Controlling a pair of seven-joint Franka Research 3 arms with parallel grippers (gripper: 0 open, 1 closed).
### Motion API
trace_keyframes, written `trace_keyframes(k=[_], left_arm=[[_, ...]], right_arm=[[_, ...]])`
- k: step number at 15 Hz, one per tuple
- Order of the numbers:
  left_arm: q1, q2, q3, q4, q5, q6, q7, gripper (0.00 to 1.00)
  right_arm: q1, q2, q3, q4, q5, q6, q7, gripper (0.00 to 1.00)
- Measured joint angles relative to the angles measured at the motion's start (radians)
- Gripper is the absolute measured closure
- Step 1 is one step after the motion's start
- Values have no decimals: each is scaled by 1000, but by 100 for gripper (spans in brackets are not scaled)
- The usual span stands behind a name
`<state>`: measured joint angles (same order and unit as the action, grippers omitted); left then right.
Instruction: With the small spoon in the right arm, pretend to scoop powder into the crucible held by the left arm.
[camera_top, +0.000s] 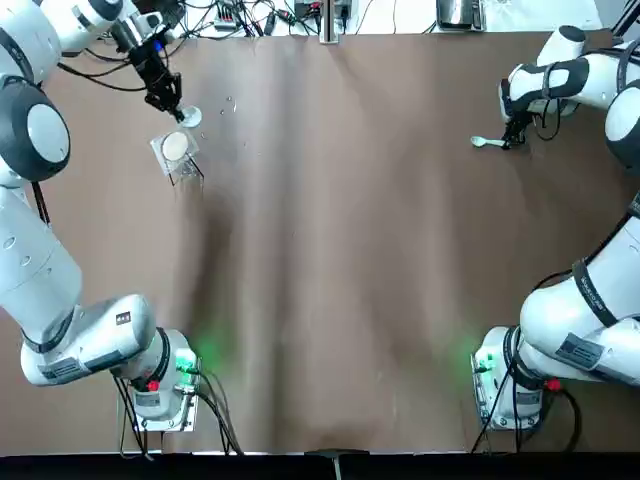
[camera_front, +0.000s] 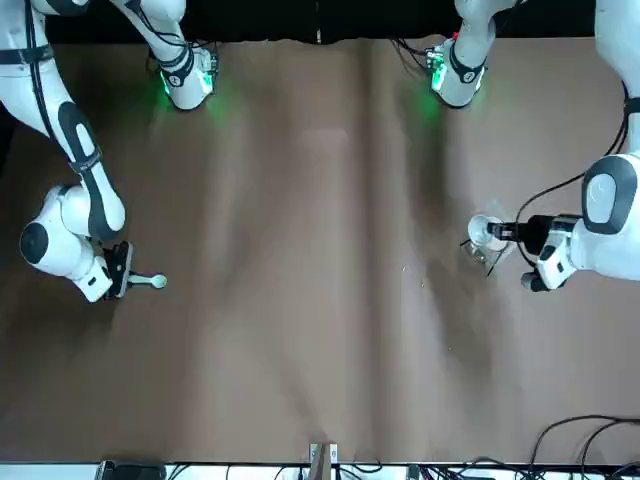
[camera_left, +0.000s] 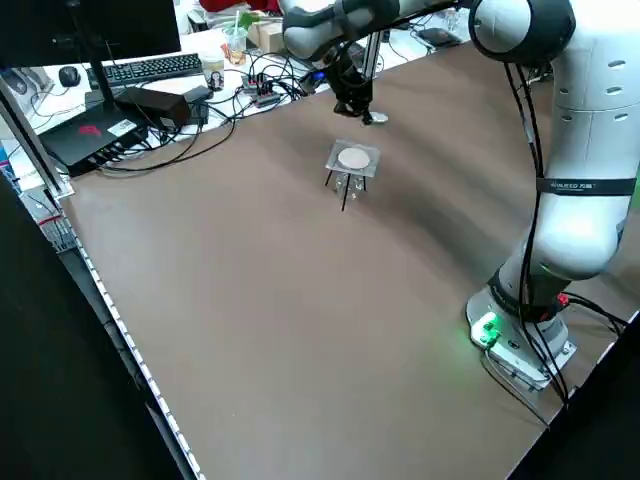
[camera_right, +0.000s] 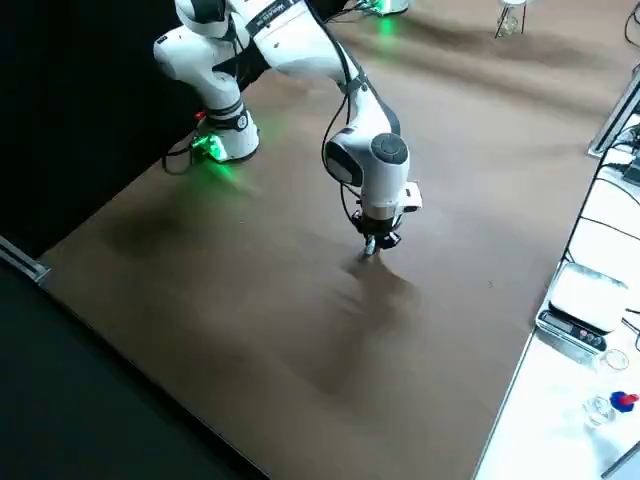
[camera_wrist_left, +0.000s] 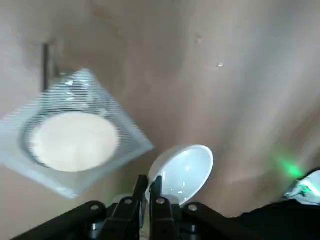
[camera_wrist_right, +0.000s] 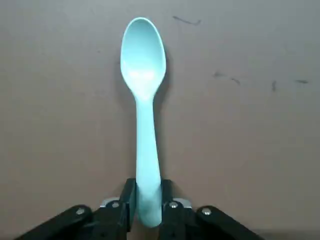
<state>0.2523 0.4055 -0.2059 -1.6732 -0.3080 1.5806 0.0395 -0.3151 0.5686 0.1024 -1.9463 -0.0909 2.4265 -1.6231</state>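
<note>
Spoon (camera_wrist_right: 145, 125) and crucible are both in hand but well apart, so the step to get right is, I judge, the meeting over the middle of the desk (camera_top: 350, 250). The right gripper (camera_wrist_right: 146, 200) is closed narrow on the very end of the handle, at the far right of the desk and low, at or just above the surface. With so little handle in the grip the bowl could swing, so it should lift gently, keep the hollow side up and travel level. It should then stop with the tip just over the crucible's mouth and roll the wrist to mime the pour. The left gripper (camera_wrist_left: 148, 187) pinches the crucible (camera_wrist_left: 182, 167) by its rim at the far left of the desk. It sits just beside a small tripod stand (camera_wrist_left: 75, 135) topped with wire gauze, so it should rise clear of that stand before moving inward, mouth kept upward. The spoon itself is pale bluish-white and smooth, with a narrow oval bowl and a slim handle widening toward the gripped end, and it is empty. The crucible is a small glossy white cup, also empty
</note>
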Motion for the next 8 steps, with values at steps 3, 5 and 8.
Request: trace_keyframes(k=[3,5,8], left_arm=[[-4,-3,-84,0,-28,0,-112,93],[-15,-3,-140,0,-73,27,-185,93],[-89,-1,-190,-2,-117,144,-312,93]], right_arm=[[-4,-13,14,30,40,-106,-2,76],[3,-41,26,54,83,-207,25,76],[107,-106,38,116,95,-493,295,76]])
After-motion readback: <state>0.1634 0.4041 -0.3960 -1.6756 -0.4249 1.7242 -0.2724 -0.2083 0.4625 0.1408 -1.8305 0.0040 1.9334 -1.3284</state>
